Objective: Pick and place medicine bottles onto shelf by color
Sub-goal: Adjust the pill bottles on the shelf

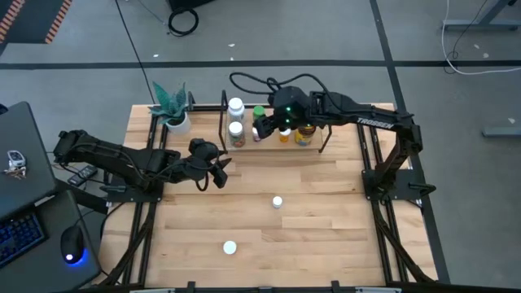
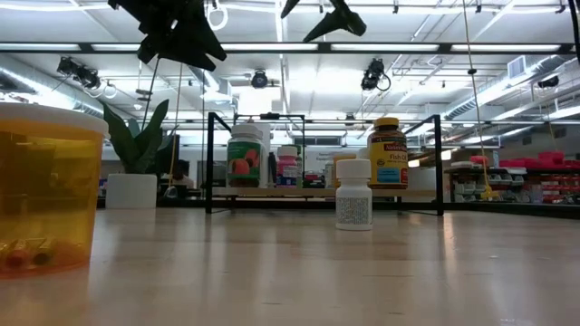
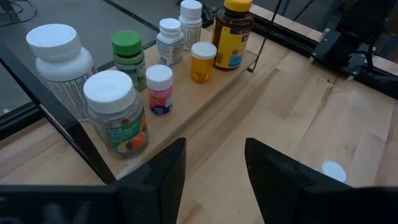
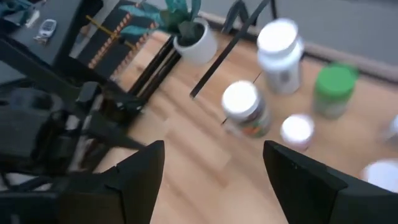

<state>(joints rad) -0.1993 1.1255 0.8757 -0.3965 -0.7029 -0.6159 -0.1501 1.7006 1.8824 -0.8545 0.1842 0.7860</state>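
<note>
The shelf (image 1: 273,145), black rods on a pale wooden base, stands at the table's far middle. Several medicine bottles stand on it: two large white-capped ones (image 3: 56,65) (image 3: 115,112), a green-capped one (image 3: 127,56), a small pink one (image 3: 160,90), an orange one (image 3: 202,62) and a dark amber one with a yellow cap (image 3: 231,34). A white bottle (image 1: 278,202) stands upright mid-table. An orange white-capped bottle (image 1: 229,247) stands near the front edge. My left gripper (image 1: 221,172) is open and empty, left of the shelf's near side. My right gripper (image 1: 262,129) is open and empty above the shelf's bottles.
A potted plant (image 1: 172,110) in a white pot stands at the far left corner beside the shelf. Black frame rails (image 1: 383,175) run along the table's left and right sides. Bare wood lies between the shelf and the two loose bottles.
</note>
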